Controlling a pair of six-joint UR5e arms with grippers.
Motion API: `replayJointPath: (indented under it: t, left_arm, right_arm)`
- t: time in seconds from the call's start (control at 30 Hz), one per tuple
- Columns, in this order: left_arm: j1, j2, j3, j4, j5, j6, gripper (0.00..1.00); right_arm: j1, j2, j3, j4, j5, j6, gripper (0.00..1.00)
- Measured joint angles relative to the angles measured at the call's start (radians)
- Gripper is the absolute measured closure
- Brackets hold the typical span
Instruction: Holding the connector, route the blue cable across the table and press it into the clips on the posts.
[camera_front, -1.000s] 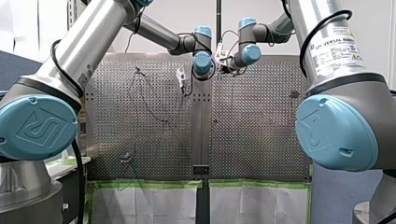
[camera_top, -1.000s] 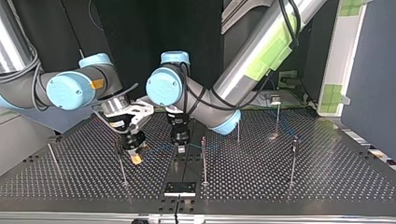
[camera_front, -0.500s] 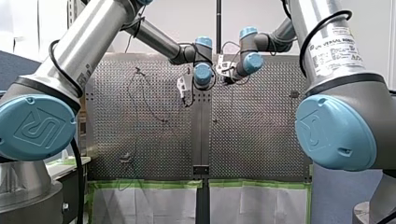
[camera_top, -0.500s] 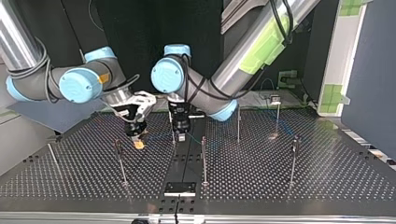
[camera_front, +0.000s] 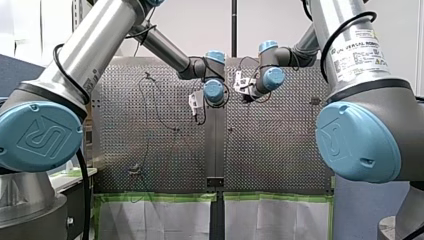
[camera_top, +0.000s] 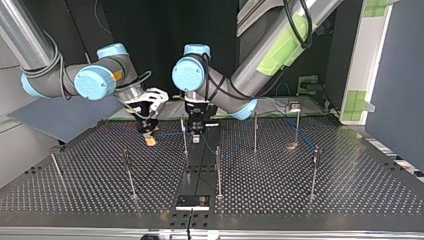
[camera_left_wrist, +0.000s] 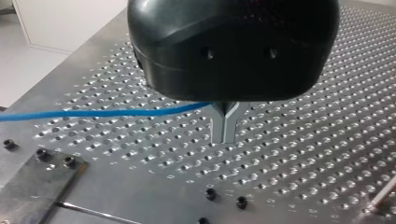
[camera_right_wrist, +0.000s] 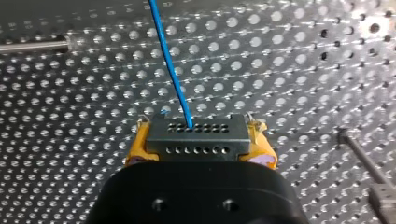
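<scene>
Right jaws clenched on black connector (camera_right_wrist: 195, 136) between yellow pads (camera_right_wrist: 136, 150), low over counter (camera_top: 350, 195). Blue cable (camera_right_wrist: 170, 70) exits it. Left jaws closed on cable, probably tensioning it for nearby post (camera_top: 184, 136).

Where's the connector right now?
Right wrist view: connector clamped between my right gripper's yellow pads. Top view: just left of the rear-middle post.

grey sheet (camera_top: 60, 117): top view's left | dark plate (camera_top: 192, 202), possibly a bracket: its bottom centre

"UNIVERSAL ROBOTS" label (camera_front: 358, 52), on my right arm (camera_front: 345, 20)
</scene>
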Motion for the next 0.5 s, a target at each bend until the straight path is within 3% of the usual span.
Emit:
replayJointPath:
  t: [0.33, 0.5]
  left_arm:
    - [0.005, 0.000, -0.082, 0.082, 0.019, 0.001, 1.00]
    - [0.005, -0.001, -0.129, 0.129, 0.032, 0.001, 1.00]
  right_arm:
    - [0.002, 0.000, 0.081, -0.081, 0.000, 0.009, 1.00]
    - [0.002, 0.000, 0.128, -0.128, 0.002, -0.007, 1.00]
